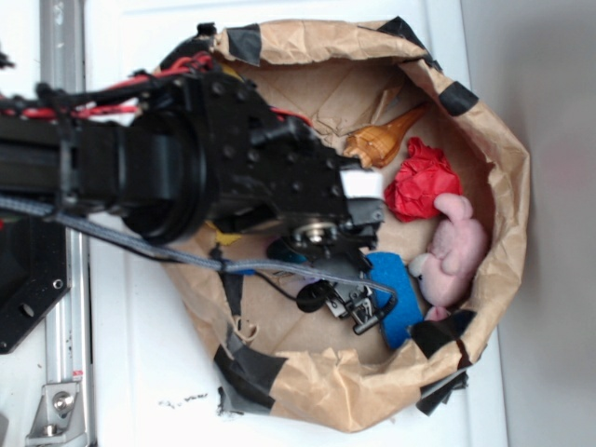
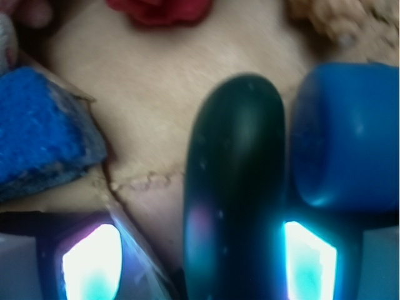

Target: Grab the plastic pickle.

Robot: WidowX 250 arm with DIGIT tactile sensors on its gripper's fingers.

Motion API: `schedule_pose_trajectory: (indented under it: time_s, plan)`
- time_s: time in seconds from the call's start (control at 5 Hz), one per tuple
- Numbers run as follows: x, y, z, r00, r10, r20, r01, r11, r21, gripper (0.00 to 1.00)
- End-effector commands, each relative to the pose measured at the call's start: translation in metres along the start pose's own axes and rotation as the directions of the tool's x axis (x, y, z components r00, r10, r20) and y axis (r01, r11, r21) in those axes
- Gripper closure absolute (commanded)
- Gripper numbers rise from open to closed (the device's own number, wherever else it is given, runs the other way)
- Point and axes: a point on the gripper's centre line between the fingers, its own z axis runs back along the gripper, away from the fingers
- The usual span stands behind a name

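The plastic pickle, dark green and glossy with a rounded end, stands large in the middle of the wrist view on the brown paper floor. My gripper is open around it. Its right side lies close against the right fingertip, and a wide gap separates it from the left fingertip. In the exterior view the gripper reaches down inside the paper bag, and the arm hides the pickle there.
A blue bottle lies right beside the pickle. A blue sponge sits to the left. Also in the bag are a red crumpled piece, a pink plush and a tan cone toy.
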Motion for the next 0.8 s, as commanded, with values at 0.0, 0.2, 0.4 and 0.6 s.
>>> schedule_pose_trajectory:
  time_s: [0.0,0.2,0.4,0.6]
  plan:
    - [0.006,0.000,0.016,0.991,-0.121,0.060,0.121,0.993,0.002,1.00]
    - [0.008,0.003,0.054,0.943,-0.323,0.078,0.325,0.945,-0.026,1.00]
    - [0.006,0.009,0.102,0.880,-0.461,0.112,0.465,0.885,-0.017,1.00]
    - [0.001,0.025,0.135,0.888,-0.445,0.117,0.451,0.892,-0.027,1.00]
